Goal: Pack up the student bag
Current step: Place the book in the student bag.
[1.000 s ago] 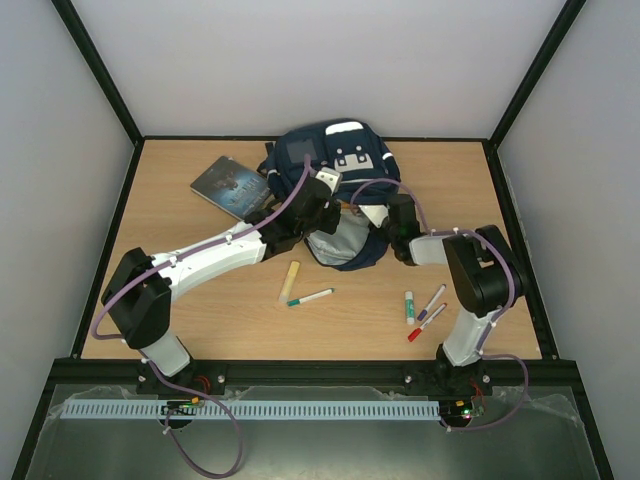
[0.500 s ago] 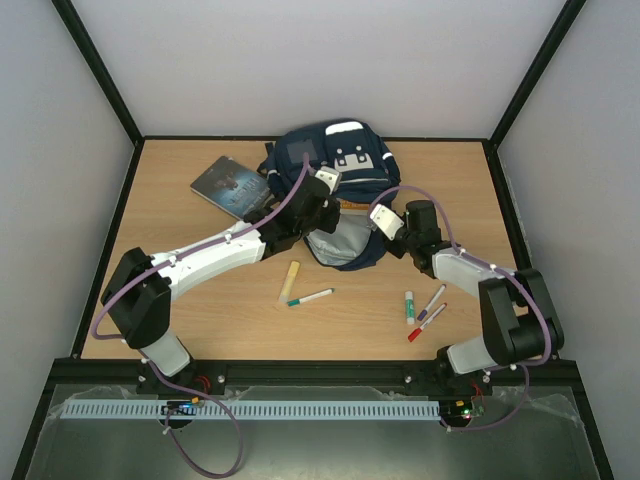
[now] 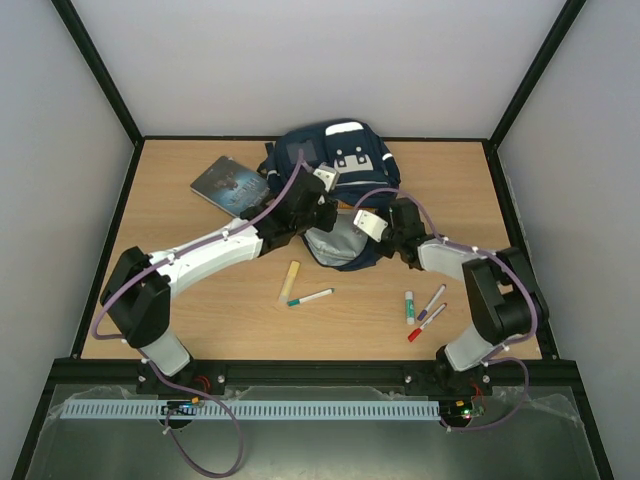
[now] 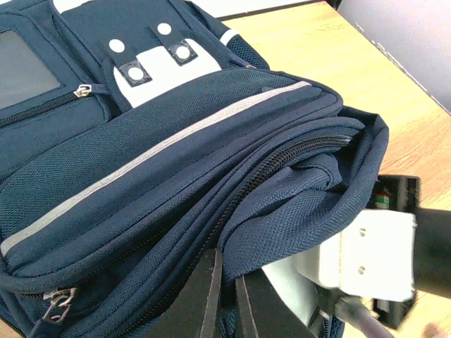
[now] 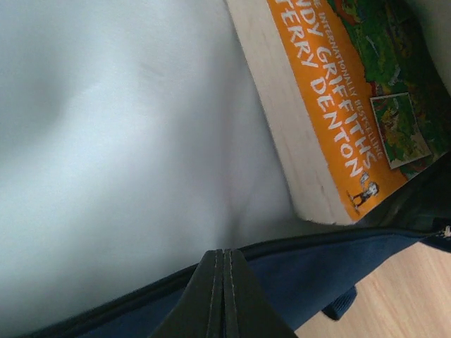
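Navy cloth fills the far middle of the table (image 3: 180, 250) in the top view: the student bag (image 3: 335, 160) lies there with its grey-white patch up and its mouth turned toward the arms. The left end effector (image 3: 318, 208) is at the left side of this mouth and the right end effector (image 3: 355, 235) is at the right side. A grey book (image 3: 225, 183) lies just left of the bag. Nearer the arms lie a yellow stick (image 3: 290, 280) and a green-capped marker (image 3: 311, 297), and to the right two more markers (image 3: 420, 310) and a glue stick lie close together.

From the left wrist, the student bag (image 4: 176, 155) shows its pocket zips and a pale stripe. The left end effector (image 4: 227, 271) is almost closed, and a fold of the navy rim sits pinched between its two fingers. A white part of the right arm (image 4: 366, 253) is just beside it.

From the right wrist, the right end effector (image 5: 224, 264) has its fingers pressed together with no gap. The tips meet the navy rim (image 5: 296, 274); I cannot tell if any cloth is held. Beyond it, an orange book (image 5: 331, 120) lies on the pale lining (image 5: 106, 141) inside the bag.
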Controlling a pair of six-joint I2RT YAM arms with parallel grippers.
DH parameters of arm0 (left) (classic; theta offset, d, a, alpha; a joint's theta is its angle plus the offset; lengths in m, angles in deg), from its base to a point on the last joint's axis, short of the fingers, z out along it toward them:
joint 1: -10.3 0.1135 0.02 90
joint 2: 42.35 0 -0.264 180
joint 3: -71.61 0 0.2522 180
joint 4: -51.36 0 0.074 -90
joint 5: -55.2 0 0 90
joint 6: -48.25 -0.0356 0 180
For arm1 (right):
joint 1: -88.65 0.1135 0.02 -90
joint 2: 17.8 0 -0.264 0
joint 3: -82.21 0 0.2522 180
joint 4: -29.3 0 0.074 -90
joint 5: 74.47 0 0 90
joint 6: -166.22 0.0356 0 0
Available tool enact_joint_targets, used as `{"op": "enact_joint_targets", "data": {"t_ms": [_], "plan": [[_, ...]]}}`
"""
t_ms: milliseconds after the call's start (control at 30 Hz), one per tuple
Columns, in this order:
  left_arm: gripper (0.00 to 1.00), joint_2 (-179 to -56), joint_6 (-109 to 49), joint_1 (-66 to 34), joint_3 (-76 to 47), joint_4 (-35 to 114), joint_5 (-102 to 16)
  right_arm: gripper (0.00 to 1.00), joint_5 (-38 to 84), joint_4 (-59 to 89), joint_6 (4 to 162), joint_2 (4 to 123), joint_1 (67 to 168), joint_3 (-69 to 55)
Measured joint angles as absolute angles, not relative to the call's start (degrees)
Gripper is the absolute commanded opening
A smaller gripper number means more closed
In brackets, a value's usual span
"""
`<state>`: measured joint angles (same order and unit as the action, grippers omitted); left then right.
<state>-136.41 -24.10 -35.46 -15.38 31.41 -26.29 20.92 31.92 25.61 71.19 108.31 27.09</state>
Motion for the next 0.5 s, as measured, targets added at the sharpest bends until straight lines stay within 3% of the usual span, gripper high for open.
{"op": "enact_joint_targets", "data": {"t_ms": [500], "plan": [[0.03, -136.41, -24.17, -33.32, -17.3, 28.96, -29.89, 0.02, 7.39, 53.73, 18.0, 92.2, 109.36, 19.02]]}}
